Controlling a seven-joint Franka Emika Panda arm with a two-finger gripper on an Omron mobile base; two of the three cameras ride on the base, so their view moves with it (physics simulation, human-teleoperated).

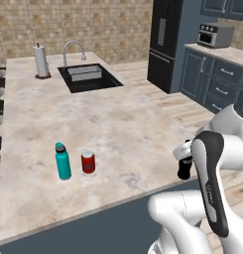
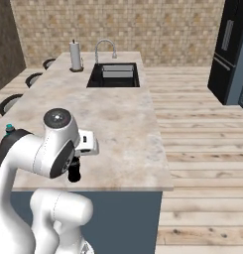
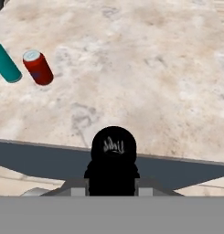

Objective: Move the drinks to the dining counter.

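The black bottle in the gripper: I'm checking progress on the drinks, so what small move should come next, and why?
Probably carry the black bottle forward over the dining counter before lowering it. The gripper is shut on it, and it hangs off the near edge, above the dark cabinet front. The teal bottle and red can already stand on the top, with bare surface beside them.

Teal bottle (image 1: 63,161) and red can (image 1: 88,162) upright on dining counter (image 1: 108,119); black bottle (image 1: 184,167) off its edge.
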